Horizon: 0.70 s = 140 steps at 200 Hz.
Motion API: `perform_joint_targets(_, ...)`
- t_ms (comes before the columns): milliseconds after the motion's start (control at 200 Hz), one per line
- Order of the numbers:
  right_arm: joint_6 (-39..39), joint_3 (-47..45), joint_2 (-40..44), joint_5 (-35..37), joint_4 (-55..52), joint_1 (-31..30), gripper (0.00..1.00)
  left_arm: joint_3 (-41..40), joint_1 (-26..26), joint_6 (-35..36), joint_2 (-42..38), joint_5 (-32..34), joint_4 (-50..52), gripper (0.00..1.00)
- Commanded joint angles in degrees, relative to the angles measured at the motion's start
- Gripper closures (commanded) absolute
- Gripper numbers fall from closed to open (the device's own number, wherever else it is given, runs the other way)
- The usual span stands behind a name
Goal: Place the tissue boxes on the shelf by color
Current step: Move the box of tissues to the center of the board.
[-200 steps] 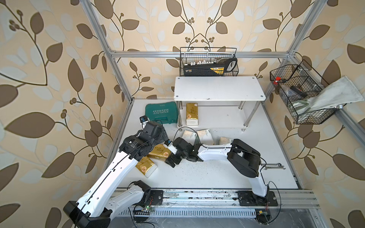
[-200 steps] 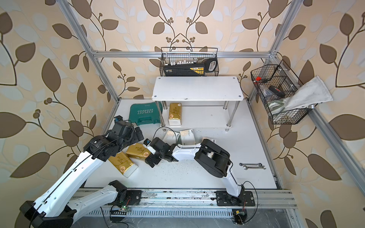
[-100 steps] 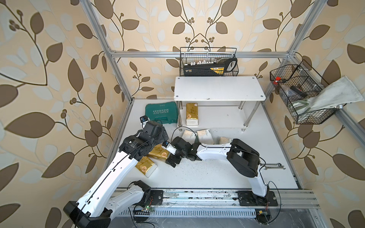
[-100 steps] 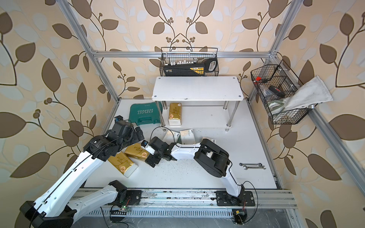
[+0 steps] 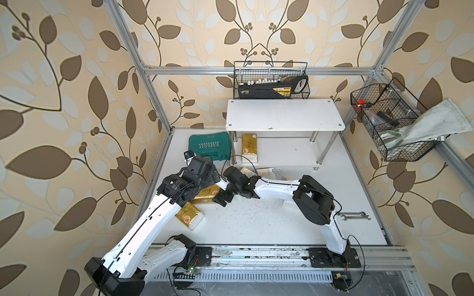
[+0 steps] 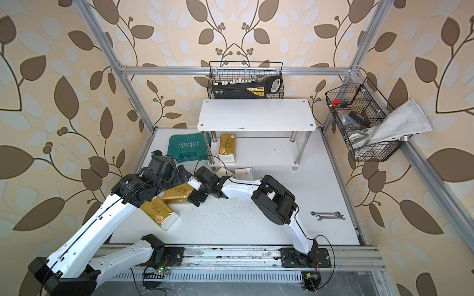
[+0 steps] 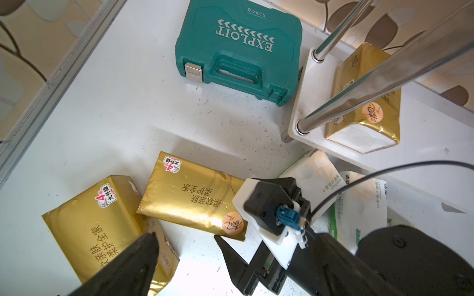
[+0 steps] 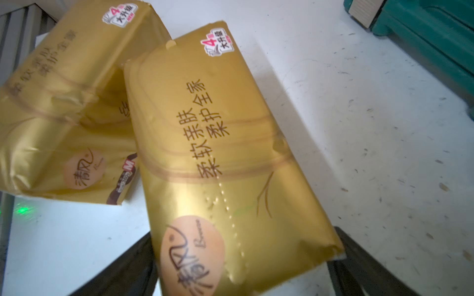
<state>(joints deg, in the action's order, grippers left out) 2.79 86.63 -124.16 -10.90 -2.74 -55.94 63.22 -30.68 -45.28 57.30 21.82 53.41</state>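
White tabletop [image 5: 256, 225] in a leaf-papered cell, my right gripper [image 8: 243, 246] spread wide astride a gold tissue pack [image 8: 218, 153], apparently not pinching it, my left gripper [image 7: 186, 246] agape, empty, just left.

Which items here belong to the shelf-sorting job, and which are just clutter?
Job: white two-tier chrome-legged shelf; three shiny gold tissue packs; white green-labelled tissue packs.
Clutter: green plastic tool case; two steel wrenches; two black wire baskets; grey-white cloth.

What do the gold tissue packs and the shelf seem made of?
Gold tissue packs: seemingly thin metallised plastic film, glossy; it creases, dents and catches light. Shelf: matte white boards, possibly laminated wood or plastic, no shine. Legs: polished chrome-looking metal tubes with mirror reflections.
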Motion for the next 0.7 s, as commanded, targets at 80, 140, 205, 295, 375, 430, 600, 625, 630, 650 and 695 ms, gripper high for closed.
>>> perform_joint_targets(80, -0.1, 0.3, -0.4, -4.9, -1.5, -1.6, 0.01, 1.5, 0.8, -0.8, -0.1, -1.2, -1.5, 0.01)
perform_joint_targets(140, 0.0, -1.4, 1.0, -4.4, -1.2, -2.4, 0.01, 1.4, 0.8, -0.8, -0.2, -1.4, -1.6, 0.01)
perform_joint_targets(205, -0.6, -3.8, 3.1, -4.9, -0.2, -3.6, 0.01, 1.1, 0.9, -0.9, -0.6, -1.6, -1.7, 0.01)
perform_joint_targets(295, -1.3, -7.5, 6.7, -3.5, 1.7, -5.8, 0.01, 0.8, 1.0, -0.9, -1.3, -1.5, -1.5, 0.01)
perform_joint_targets(375, -2.9, -11.0, 9.6, -1.0, 4.4, -6.2, 0.01, 0.3, 1.1, -0.9, -2.2, -1.3, -1.2, 0.01)
perform_joint_targets(430, -3.4, -11.7, 10.6, 1.5, 4.6, -5.7, 0.01, 0.0, 1.1, -1.1, -2.7, -1.4, -1.1, 0.01)
perform_joint_targets(600, -7.6, -9.0, 11.2, 6.2, 2.2, -4.0, 0.01, -0.3, 1.2, -1.5, -3.5, -1.4, -0.7, 0.01)
perform_joint_targets(625, -8.5, -8.5, 11.2, 6.9, 1.8, -4.0, 0.01, -0.3, 1.2, -1.5, -3.6, -1.3, -0.7, 0.01)
perform_joint_targets(630, -8.8, -8.4, 11.2, 7.1, 1.6, -4.1, 0.01, -0.3, 1.2, -1.5, -3.6, -1.3, -0.7, 0.01)
perform_joint_targets(650, -9.9, -7.8, 11.2, 8.0, 1.2, -4.1, 0.01, -0.3, 1.2, -1.5, -3.6, -1.3, -0.6, 0.01)
perform_joint_targets(695, -12.3, -6.2, 10.7, 9.0, -0.5, -4.4, 0.01, -0.2, 1.3, -1.7, -3.8, -1.0, -0.6, 0.01)
